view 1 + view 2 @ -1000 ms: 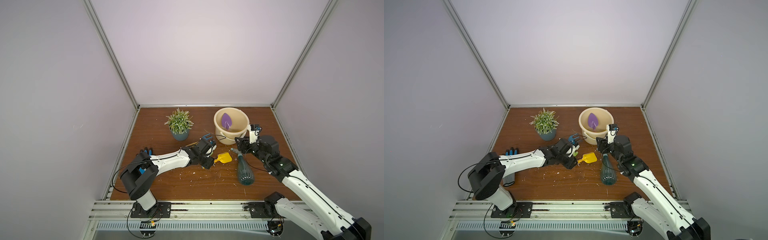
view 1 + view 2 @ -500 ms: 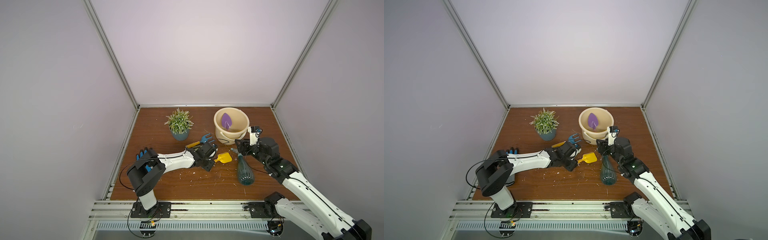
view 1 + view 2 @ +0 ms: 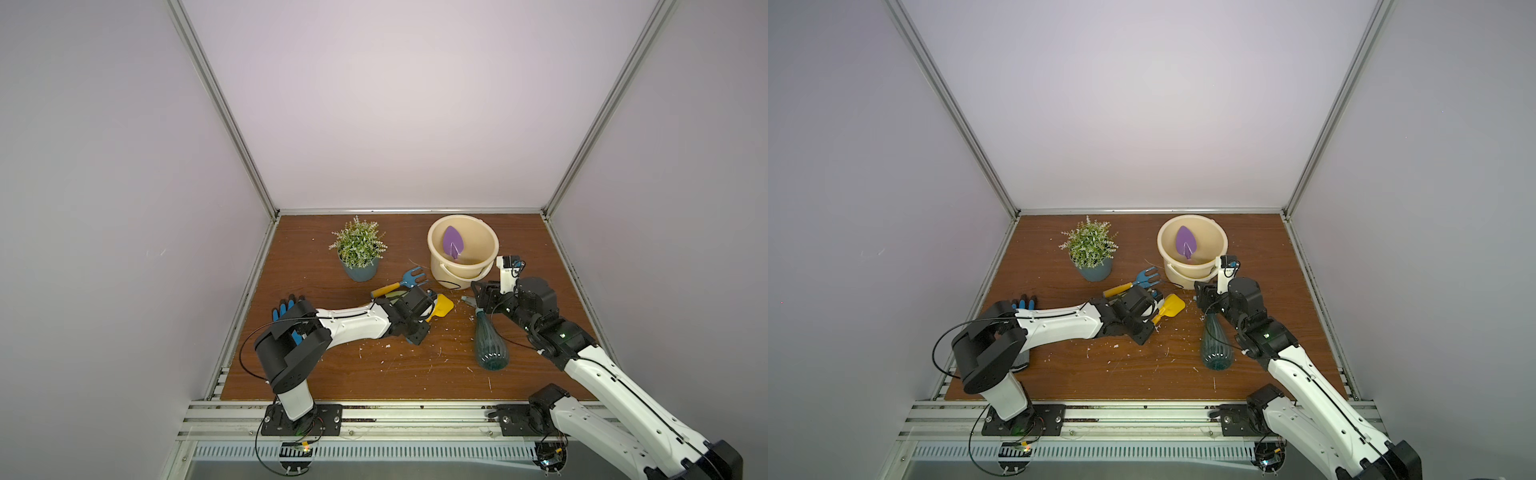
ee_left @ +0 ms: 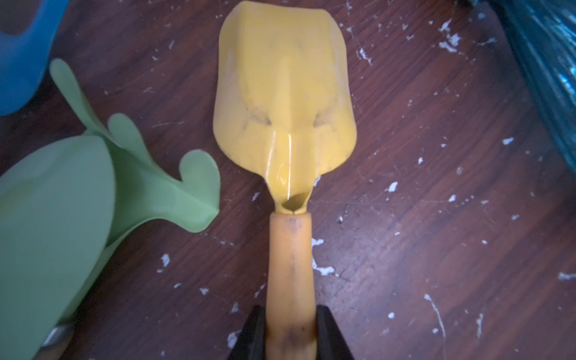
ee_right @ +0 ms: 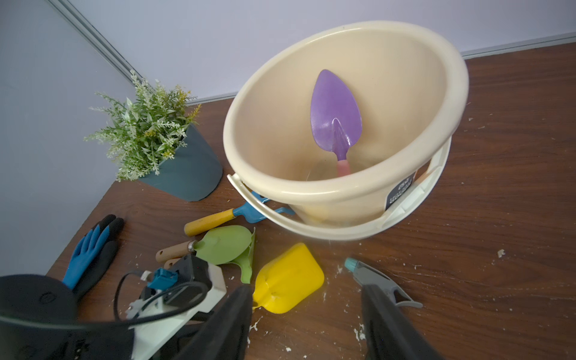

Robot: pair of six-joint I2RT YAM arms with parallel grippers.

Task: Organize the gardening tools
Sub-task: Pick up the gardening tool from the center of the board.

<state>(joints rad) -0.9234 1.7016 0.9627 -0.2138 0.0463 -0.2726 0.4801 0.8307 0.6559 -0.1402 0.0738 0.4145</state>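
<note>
Left gripper [image 4: 291, 333], wider a second ago, is now being pinched onto the handle of the yellow trowel [image 4: 285, 93] mid-table, so a lift into the bucket [image 3: 444, 272] is probably being set up. Right gripper [image 5: 305, 299] is being held spread.

You are seeing the yellow trowel [image 3: 444, 306] lying flat mid-table, lime trowel [image 5: 224, 243] and lime fork [image 5: 246, 268] overlapping just left, blue fork [image 3: 411, 277] beyond, purple trowel [image 3: 452, 243] leaning inside the far bucket [image 3: 446, 274], spray bottle [image 3: 490, 345] lying right.
</note>
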